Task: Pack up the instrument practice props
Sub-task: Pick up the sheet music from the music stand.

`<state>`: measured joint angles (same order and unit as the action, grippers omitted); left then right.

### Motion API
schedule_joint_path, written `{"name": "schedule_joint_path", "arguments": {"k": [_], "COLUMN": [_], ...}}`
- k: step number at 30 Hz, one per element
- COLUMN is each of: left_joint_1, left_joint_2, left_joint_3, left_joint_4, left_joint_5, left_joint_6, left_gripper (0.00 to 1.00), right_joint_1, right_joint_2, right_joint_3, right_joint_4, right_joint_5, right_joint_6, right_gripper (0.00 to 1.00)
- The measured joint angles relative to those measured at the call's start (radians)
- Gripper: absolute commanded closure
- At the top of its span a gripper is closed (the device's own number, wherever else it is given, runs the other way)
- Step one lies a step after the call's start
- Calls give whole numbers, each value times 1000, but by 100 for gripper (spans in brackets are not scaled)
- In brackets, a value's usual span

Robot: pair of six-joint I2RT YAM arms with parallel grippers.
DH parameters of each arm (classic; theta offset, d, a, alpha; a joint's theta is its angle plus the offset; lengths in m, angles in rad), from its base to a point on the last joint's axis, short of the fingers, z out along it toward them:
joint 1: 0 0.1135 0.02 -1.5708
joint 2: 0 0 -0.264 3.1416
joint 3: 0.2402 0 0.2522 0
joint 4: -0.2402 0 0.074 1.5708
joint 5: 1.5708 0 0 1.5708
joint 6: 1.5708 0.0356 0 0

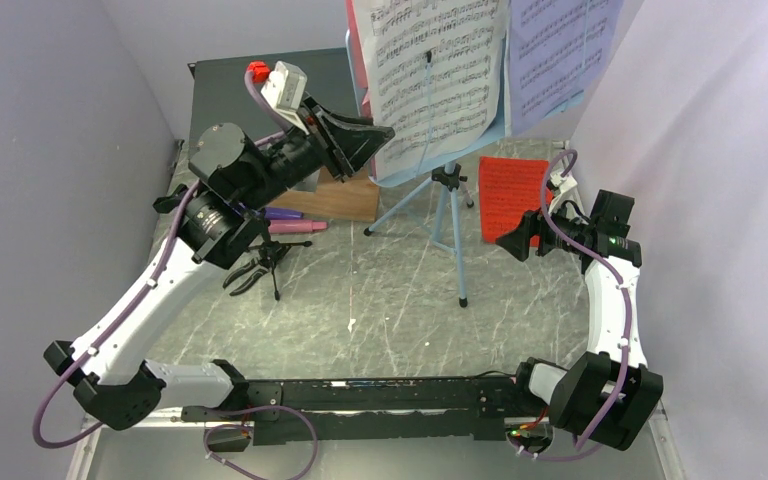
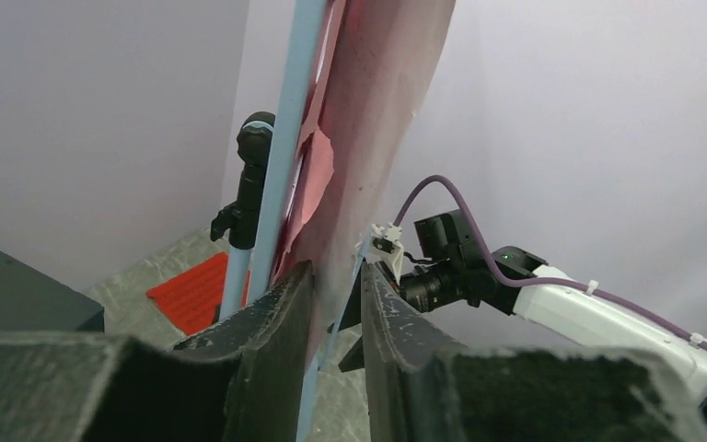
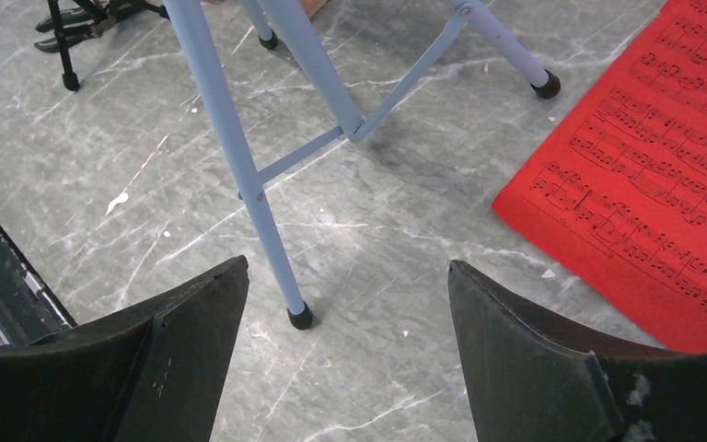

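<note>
A white music sheet (image 1: 440,75) and a lavender sheet (image 1: 560,55) stand on the light-blue music tripod (image 1: 447,215). A red sheet (image 1: 513,195) lies flat on the table to its right. My left gripper (image 1: 385,132) is raised at the white sheet's lower left edge. In the left wrist view (image 2: 336,272) its jaws stand narrowly apart, with the sheet (image 2: 377,110) passing between them and a gap still showing. My right gripper (image 1: 515,240) is open and empty, low over the table between a tripod leg (image 3: 230,157) and the red sheet (image 3: 654,203). Purple (image 1: 282,213) and pink (image 1: 290,227) microphones lie at the left.
A black tripod mic holder (image 1: 260,268) lies under my left arm. A brown wooden board (image 1: 335,195) and a dark green box (image 1: 250,90) sit behind the microphones. Walls close in on both sides. A black rail (image 1: 360,395) runs along the near edge.
</note>
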<state>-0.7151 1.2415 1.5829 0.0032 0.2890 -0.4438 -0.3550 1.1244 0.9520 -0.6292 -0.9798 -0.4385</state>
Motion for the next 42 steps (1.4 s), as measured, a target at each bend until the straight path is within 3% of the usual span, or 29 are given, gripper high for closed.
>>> {"name": "schedule_joint_path", "arguments": {"k": [4,5,13,29,42], "left_joint_1": [-30,-39,-79,-80,-80], "left_joint_2": [9,11,-11,-267,-321], "left_joint_3": [2,2,-15,-144,-175], "left_joint_4": [-4,-5,0,-41,-118], "left_joint_5": [-35,-45,-85,-84,-79], "left_joint_6": [55,71,159,322,388], "left_gripper": [99,100,100,100,100], "right_joint_1": [0,0,0,0,0], "right_joint_2": [0,0,0,1,6], "right_joint_3": [0,0,0,0,0], "right_joint_4": [-3,-4,-7,-7,-10], "right_joint_5": [-1,-1,-3,-16,-18], "right_joint_6": [0,0,-2,-4,-7], "right_gripper": [18,18,18,17,17]}}
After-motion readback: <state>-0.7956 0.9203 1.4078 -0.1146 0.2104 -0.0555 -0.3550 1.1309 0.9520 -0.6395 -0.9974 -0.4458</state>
